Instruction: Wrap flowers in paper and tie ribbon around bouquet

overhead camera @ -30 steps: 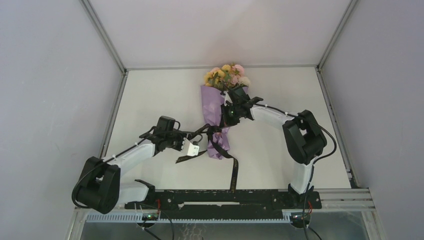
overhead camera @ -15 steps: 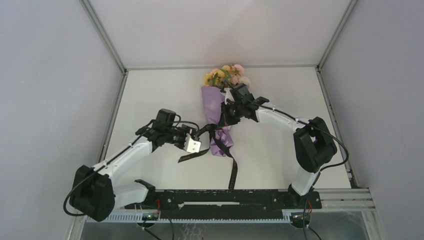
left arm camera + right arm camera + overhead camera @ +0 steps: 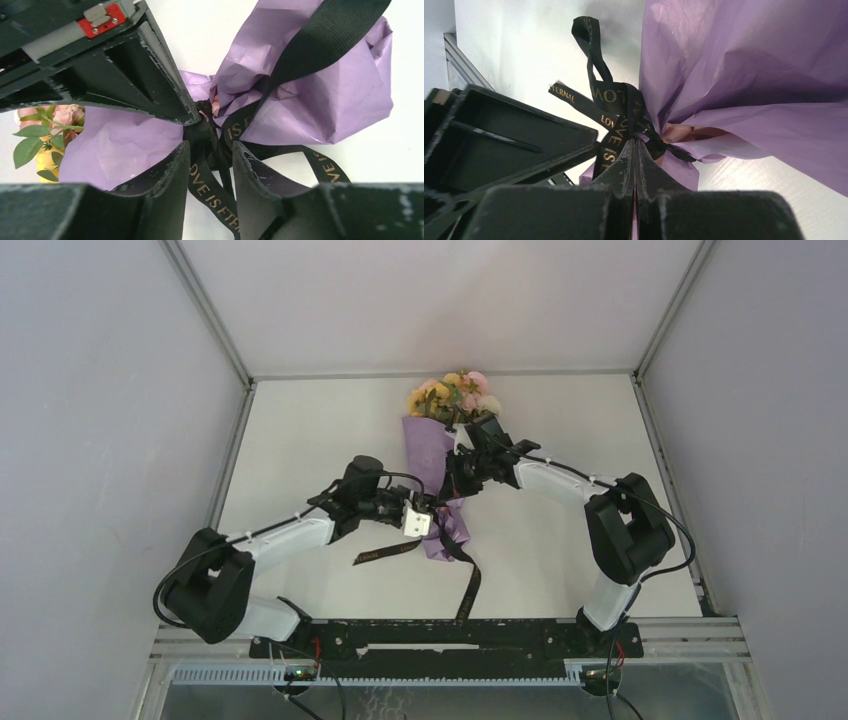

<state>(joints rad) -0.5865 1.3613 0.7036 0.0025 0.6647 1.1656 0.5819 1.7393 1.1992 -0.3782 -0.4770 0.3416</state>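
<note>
Now the right gripper (image 3: pixel 636 144) presses its jaws together at the ribbon (image 3: pixel 610 100) knot on the bouquet (image 3: pixel 430 452). The left gripper (image 3: pixel 211 148) straddles it, jaws spread.

Bright, even, diffuse light, soft faint shadows on the table (image 3: pixel 300 440); sharp wrist close-ups, dark foreground.

We're looking down on a pale, off-white table (image 3: pixel 300 440), evenly lit with only soft shadows on it, and plain grey-lilac walls (image 3: pixel 100 460) close it in on the left, the right and at the back. Silver metal posts (image 3: pixel 208 315) slant up from the two far corners. Along the near edge there's a black rail (image 3: pixel 440 636), with a slotted metal strip (image 3: pixel 230 676) just below it.
</note>
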